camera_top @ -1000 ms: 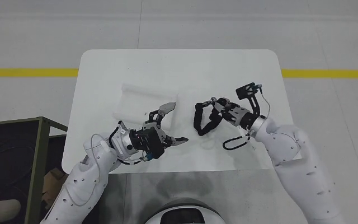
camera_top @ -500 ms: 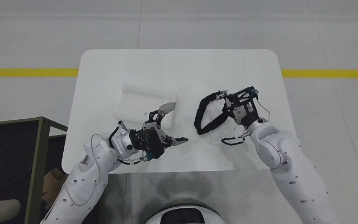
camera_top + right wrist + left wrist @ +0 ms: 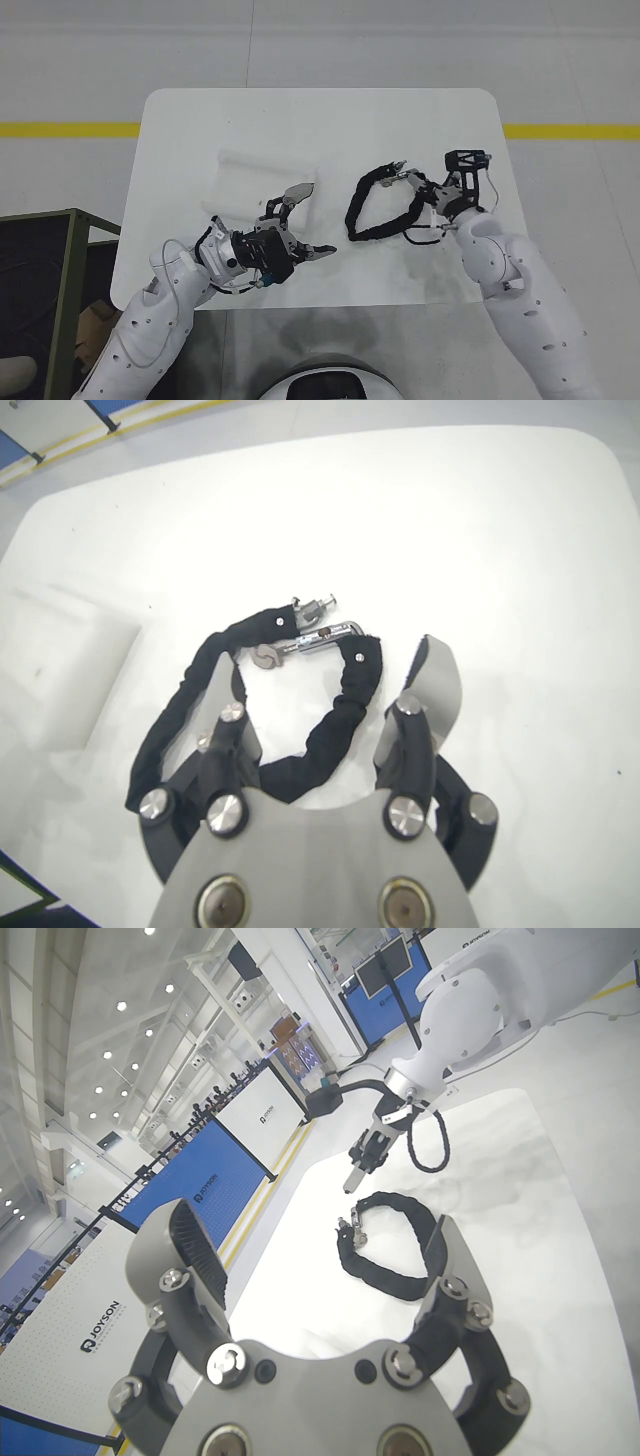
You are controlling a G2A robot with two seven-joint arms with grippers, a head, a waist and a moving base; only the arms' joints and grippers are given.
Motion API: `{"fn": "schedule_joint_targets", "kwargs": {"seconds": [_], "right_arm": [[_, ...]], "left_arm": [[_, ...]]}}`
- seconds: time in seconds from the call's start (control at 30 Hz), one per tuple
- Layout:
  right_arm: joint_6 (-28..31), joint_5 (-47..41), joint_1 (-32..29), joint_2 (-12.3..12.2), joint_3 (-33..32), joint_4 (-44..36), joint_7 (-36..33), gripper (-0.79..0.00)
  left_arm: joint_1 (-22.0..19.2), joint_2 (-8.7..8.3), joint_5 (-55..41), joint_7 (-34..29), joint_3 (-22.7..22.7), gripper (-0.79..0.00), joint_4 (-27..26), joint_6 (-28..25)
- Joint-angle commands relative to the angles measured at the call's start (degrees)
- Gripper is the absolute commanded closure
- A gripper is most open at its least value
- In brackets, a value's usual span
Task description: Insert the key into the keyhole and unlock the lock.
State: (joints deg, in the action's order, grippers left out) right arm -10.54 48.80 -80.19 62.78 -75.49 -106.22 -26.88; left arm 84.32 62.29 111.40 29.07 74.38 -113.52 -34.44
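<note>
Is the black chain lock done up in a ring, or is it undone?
Undone, it seems. In the right wrist view the chain lock's two metal ends lie side by side on the table, close but not joined.

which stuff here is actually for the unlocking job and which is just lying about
For the job:
- chain lock, black sleeve, lying in a loop on the table
- metal latch at its two ends
- right gripper, fingers open over the loop
- left gripper, fingers open, off to the side

Lying about:
- white pad on the table
- dark bin beside the table
</note>
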Motion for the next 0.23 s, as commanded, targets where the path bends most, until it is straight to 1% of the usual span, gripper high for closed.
{"fn": "schedule_joint_targets", "kwargs": {"seconds": [0.0,0.03,0.07,0.1,0.13,0.2], "right_arm": [[0.87,-3.93,-1.92,0.09,-1.46,-1.90,2.05,-0.785],[2.04,-8.74,-3.00,0.25,-2.22,-2.77,2.69,-0.785],[2.04,-8.74,-3.00,0.25,-2.22,-2.77,2.69,-0.785],[1.78,-5.98,-2.75,0.21,-2.05,-2.58,2.61,-0.755],[2.24,-8.72,-3.11,0.25,-2.29,-2.85,2.78,-0.771],[2.14,-9.84,-3.07,0.26,-2.26,-2.82,2.73,-0.784]], "left_arm": [[0.00,0.00,0.00,0.00,0.00,-0.785,0.00,0.00],[0.00,0.00,0.00,0.00,0.00,-0.785,0.00,0.00],[0.00,0.00,0.00,0.00,0.00,-0.785,0.00,0.00],[0.00,0.00,0.00,0.00,0.00,-0.785,0.00,0.00],[0.00,0.00,0.00,0.00,0.00,-0.785,0.00,0.00],[0.00,0.00,0.00,0.00,0.00,-0.785,0.00,0.00]]}}
